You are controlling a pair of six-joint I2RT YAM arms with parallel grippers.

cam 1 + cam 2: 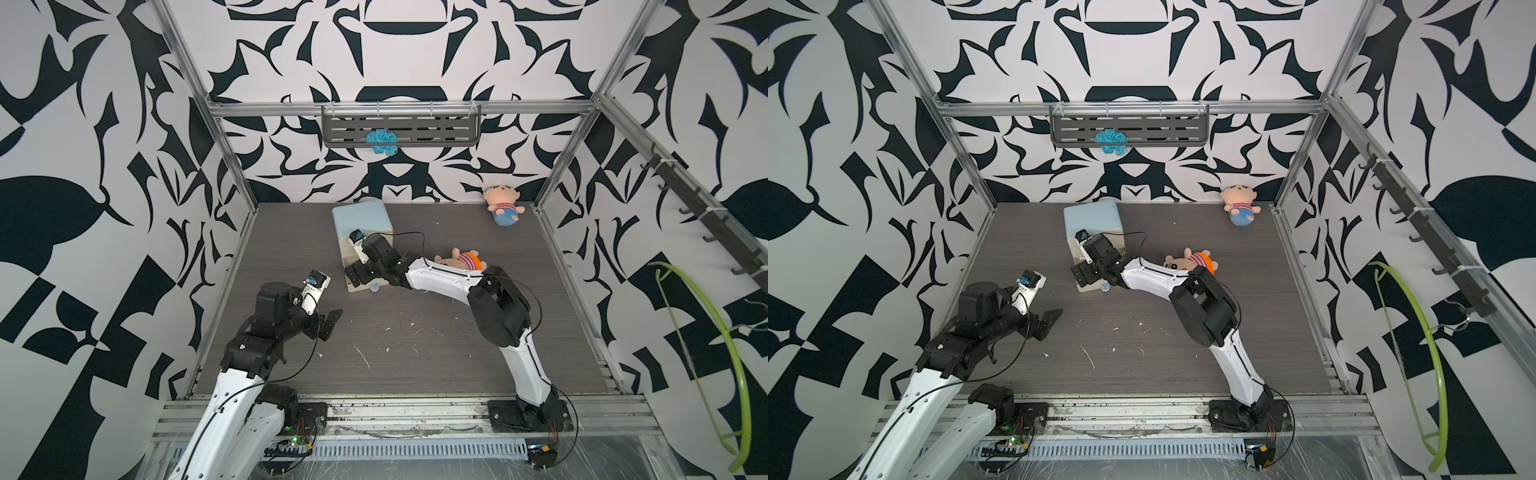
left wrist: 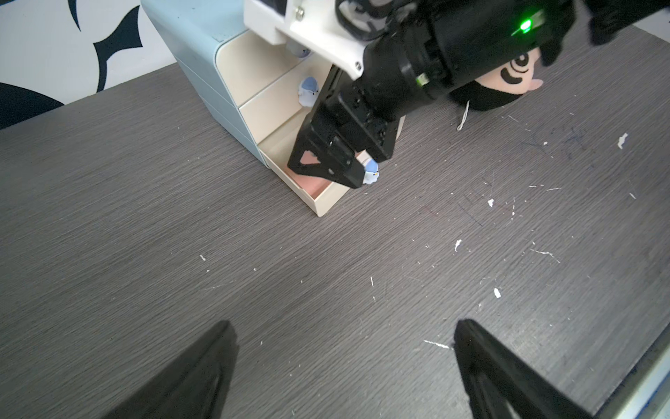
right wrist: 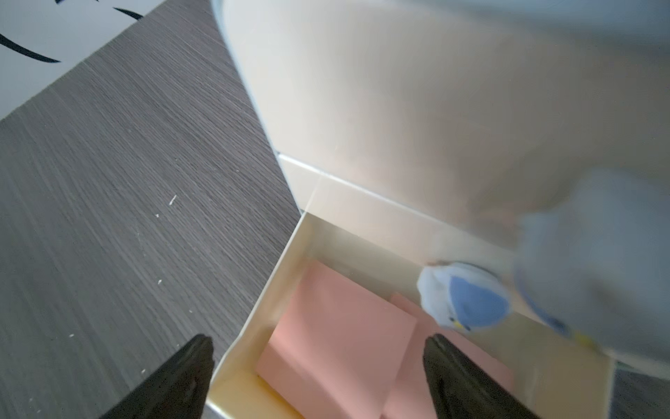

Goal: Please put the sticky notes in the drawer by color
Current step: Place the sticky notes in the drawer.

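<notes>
At lower frame, the right gripper point(image 3: 318, 336) is seen spread above pink sticky notes point(image 3: 344, 370) in the drawer point(image 3: 261, 304); a straight lift past the knob point(image 3: 467, 297) is advised.

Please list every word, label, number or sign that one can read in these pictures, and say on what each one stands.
No text can be read anywhere in these pictures.
left wrist camera sticker, blue and white: too small to read.
right wrist camera sticker, blue and white: too small to read.
pink sticky notes in the open bottom drawer: blank, no writing.
</notes>
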